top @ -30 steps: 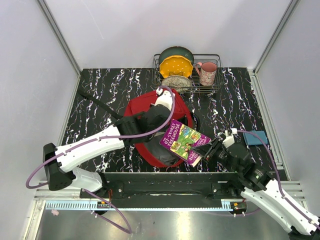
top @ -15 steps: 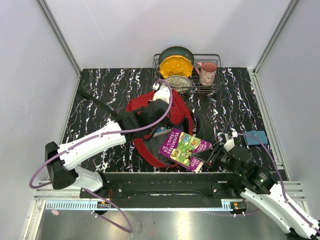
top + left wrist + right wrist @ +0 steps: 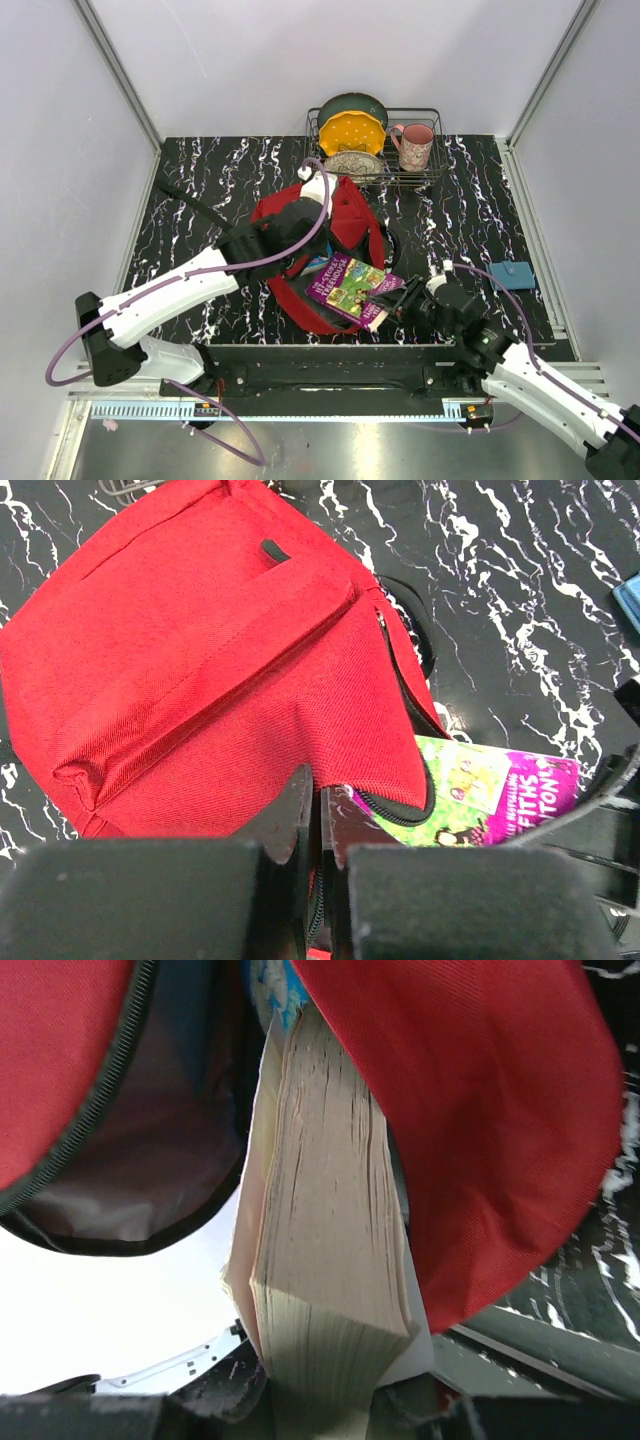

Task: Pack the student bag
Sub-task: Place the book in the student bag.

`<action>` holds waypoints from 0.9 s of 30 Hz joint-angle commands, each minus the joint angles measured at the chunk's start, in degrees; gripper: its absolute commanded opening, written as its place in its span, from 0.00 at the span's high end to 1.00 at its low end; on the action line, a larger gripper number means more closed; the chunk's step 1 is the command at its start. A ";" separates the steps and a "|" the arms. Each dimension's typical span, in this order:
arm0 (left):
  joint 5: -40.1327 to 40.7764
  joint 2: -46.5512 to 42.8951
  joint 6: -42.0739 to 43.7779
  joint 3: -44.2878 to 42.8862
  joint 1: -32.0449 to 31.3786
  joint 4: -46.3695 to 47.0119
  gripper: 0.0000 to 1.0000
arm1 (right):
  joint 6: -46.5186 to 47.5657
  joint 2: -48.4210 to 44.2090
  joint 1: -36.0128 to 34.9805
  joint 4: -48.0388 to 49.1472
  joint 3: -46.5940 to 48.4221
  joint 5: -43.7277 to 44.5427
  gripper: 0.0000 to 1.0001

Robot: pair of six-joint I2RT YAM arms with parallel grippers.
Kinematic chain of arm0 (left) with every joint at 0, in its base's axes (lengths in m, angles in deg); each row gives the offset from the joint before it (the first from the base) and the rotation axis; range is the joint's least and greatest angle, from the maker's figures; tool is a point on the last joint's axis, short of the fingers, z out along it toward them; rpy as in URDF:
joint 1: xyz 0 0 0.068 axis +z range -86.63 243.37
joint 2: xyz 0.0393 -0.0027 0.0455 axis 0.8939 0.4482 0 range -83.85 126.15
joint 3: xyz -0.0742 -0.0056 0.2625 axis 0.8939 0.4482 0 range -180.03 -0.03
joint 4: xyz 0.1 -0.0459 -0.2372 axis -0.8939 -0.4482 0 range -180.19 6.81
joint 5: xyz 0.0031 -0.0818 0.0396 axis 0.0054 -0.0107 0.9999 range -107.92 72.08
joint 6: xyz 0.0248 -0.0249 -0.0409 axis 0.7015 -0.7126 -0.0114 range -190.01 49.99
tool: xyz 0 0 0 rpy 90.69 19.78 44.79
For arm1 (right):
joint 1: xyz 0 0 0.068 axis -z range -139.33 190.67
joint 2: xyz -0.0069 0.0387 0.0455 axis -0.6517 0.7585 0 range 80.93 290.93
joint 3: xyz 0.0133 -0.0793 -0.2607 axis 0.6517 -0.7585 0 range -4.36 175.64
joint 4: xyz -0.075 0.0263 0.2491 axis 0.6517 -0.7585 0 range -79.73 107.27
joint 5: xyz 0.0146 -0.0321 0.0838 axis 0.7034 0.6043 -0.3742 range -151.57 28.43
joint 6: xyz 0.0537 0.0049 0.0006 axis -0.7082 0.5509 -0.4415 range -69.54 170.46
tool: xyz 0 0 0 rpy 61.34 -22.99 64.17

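Note:
The student bag (image 3: 352,215), a red backpack, lies in the middle of the marbled table with its mouth toward the near edge. My left gripper (image 3: 300,252) is shut on the zipper edge of the bag's opening (image 3: 400,815) and holds that flap up; in the left wrist view its tips (image 3: 322,802) pinch the red fabric. My right gripper (image 3: 397,300) is shut on a thick purple-and-green paperback (image 3: 346,285). The book's far end sits under the raised flap. In the right wrist view the book's page block (image 3: 330,1210) points into the bag (image 3: 480,1110) beside the grey lining (image 3: 170,1160).
A wire dish rack (image 3: 432,172) at the back holds plates and a pink mug (image 3: 416,145). A flat blue item (image 3: 511,275) lies at the right of the table. A black strap (image 3: 195,210) trails off to the left of the bag.
My right gripper has carried the book leftward, so its far end now lies under the bag's flap. The left arm shifted slightly left while keeping hold of the opening edge.

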 commanded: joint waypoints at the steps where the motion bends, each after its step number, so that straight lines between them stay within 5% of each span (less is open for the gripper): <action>1: -2.16 -4.20 0.19 -0.55 -0.01 6.52 1.00 | -0.81 5.68 0.02 24.74 3.31 1.23 1.00; 14: -2.95 -4.99 0.28 -0.02 -0.01 6.52 1.00 | -3.53 15.70 0.02 41.60 3.04 5.89 1.00; 19: -2.43 -5.25 0.72 0.07 -0.01 5.99 1.00 | 0.25 14.67 0.02 27.59 9.02 4.57 1.00; 27: -3.74 -5.34 0.54 0.24 -0.01 7.13 1.00 | -3.08 12.89 0.02 35.44 3.85 10.37 1.00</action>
